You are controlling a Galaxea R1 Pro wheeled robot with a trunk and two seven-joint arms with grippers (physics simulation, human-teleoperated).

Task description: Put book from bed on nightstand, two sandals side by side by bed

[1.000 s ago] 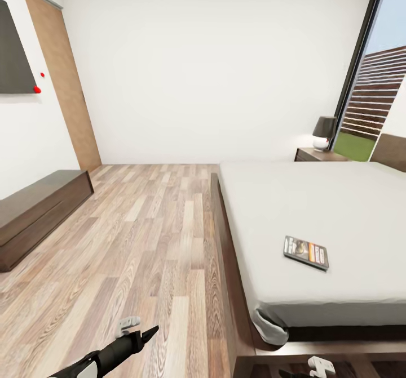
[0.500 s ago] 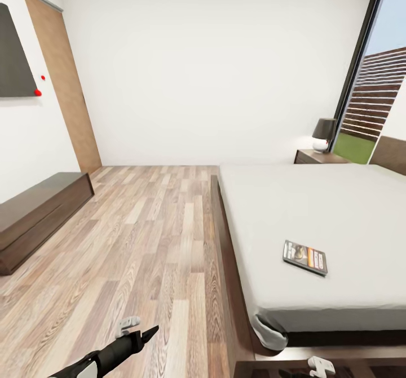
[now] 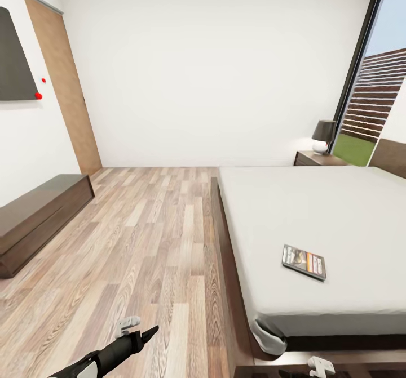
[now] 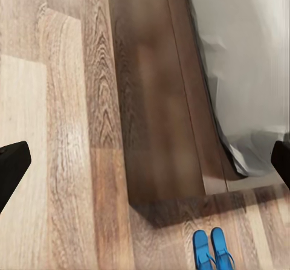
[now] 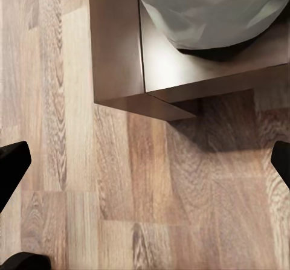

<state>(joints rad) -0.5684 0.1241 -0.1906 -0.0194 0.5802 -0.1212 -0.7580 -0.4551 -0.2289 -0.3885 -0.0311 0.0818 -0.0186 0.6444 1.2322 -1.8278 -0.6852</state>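
Observation:
The book [image 3: 304, 262] lies flat on the light-grey mattress of the bed [image 3: 338, 209], near its foot end. Beyond the bed's far side stands a nightstand [image 3: 313, 158]. The two blue sandals [image 4: 212, 250] lie close together on the floor just past the corner of the bed's dark base [image 4: 158, 131]. My left gripper [image 4: 145, 164] hangs open over the floor beside that base, with nothing between its fingers. Above the floor by the bed's corner [image 5: 130, 70], my right gripper [image 5: 145, 161] is also open and empty. The left arm [image 3: 113, 352] shows low in the head view.
A lamp [image 3: 323, 136] stands on the nightstand. A long low dark cabinet [image 3: 34, 214] runs along the left wall under a dark wall panel [image 3: 14, 57]. A wooden door [image 3: 62, 85] is at the back left, a tall window [image 3: 375, 85] at the right. Wood-plank floor [image 3: 146, 226] lies between.
The whole head picture has slid down a little, so the camera has moved. The book lies where it was on the bed, and both arms keep their places in the view.

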